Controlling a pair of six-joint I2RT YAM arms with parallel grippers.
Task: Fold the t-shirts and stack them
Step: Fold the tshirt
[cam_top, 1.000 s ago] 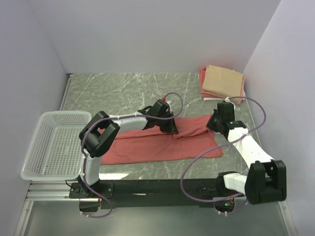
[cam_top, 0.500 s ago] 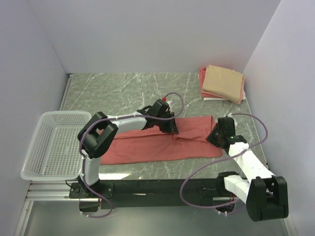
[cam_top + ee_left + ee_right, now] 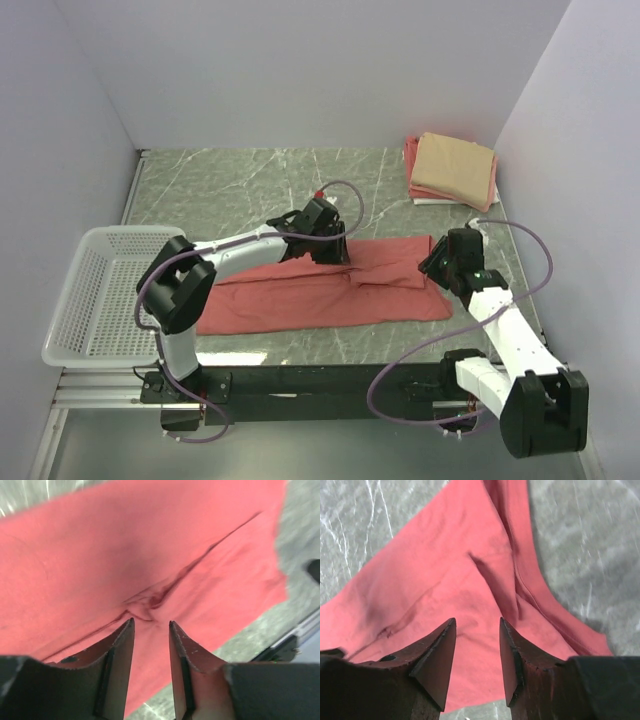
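A salmon-red t-shirt point(image 3: 320, 292) lies folded into a long band across the middle of the table. My left gripper point(image 3: 338, 252) hovers over its far edge near the middle, open, with nothing between its fingers point(image 3: 151, 622); a small pucker in the red cloth point(image 3: 150, 555) sits just past the tips. Above the band's right end my right gripper point(image 3: 430, 266) is open and empty too point(image 3: 477, 621), with creased red cloth point(image 3: 445, 590) below it. A folded tan t-shirt point(image 3: 455, 165) rests on a folded pink one point(image 3: 412, 160) at the back right.
A white mesh basket point(image 3: 72, 300) stands at the table's left edge. Walls close in on the left, back and right. Grey marble table surface point(image 3: 250, 185) shows behind the red shirt.
Both grippers have opened and let go of the red shirt. The right gripper has drawn back toward the near side, and the shirt's right end is still creased.
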